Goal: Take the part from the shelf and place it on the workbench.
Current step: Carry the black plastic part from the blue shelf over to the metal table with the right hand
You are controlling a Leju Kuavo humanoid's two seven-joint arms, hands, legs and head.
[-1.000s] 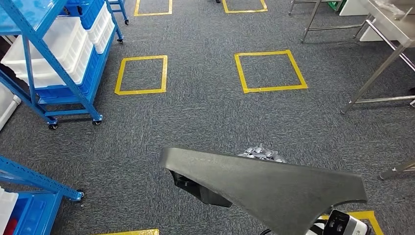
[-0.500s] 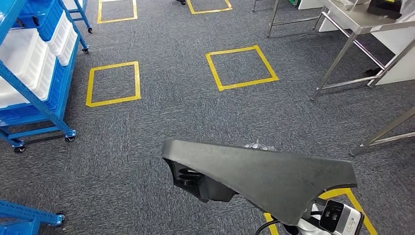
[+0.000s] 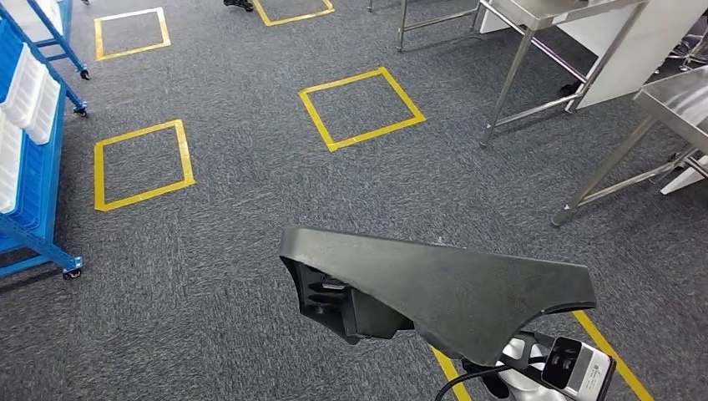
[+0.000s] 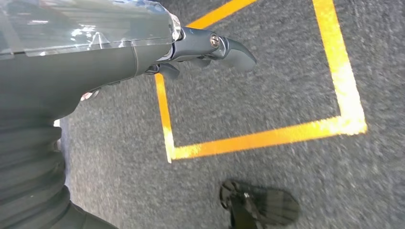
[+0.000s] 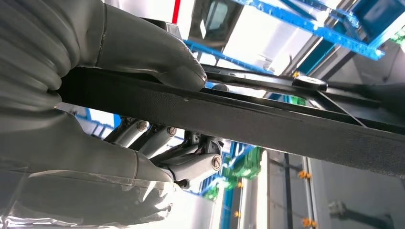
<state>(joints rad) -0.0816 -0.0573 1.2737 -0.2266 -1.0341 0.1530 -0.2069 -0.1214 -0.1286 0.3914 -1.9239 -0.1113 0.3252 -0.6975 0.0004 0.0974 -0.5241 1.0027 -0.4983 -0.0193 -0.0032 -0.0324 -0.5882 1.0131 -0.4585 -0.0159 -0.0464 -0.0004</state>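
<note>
A large dark grey moulded part hangs across the lower middle of the head view, above the carpet. My right hand grips its edge, with the thick thumb on one face and the darker fingers on the other. In the head view the part hides that hand, and the wrist camera shows below it. My left hand hangs over the floor with nothing in it. A steel workbench stands at the far right, a second one nearer on the right.
A blue wheeled shelf with white bins stands at the left edge. Yellow tape squares mark the grey carpet ahead. Table legs reach the floor at the right. A yellow tape line runs under the part.
The whole view has swung to the right: the blue shelf has slid toward the left edge and the steel tables have come further in. The part stays in my right hand.
</note>
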